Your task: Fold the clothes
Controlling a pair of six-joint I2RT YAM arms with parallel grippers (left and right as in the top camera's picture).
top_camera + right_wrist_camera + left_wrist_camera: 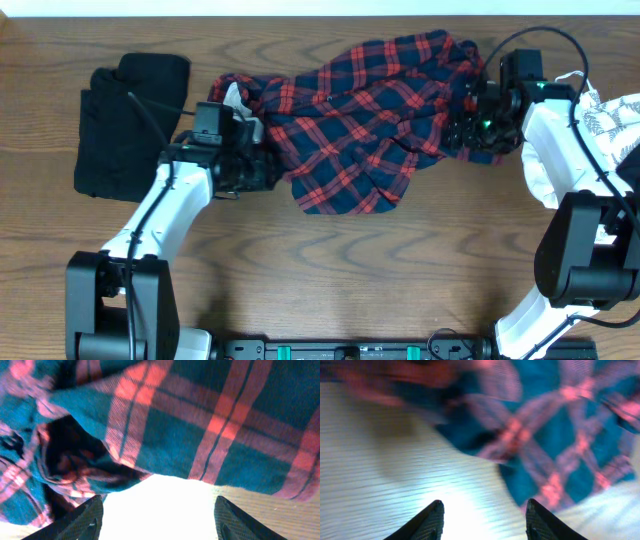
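The plaid shirt (360,130) is spread left-to-right across the upper centre of the overhead frame, flanked at either end by the left gripper (268,168) and right gripper (458,132), both parted, empty and equally near.

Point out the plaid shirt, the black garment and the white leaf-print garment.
Red-and-navy plaid cloth shirt (360,130), overhead view, middle of its body.
Black cloth garment (125,135), overhead view, its centre.
White leaf-print cloth garment (615,118), overhead view, printed upper part.
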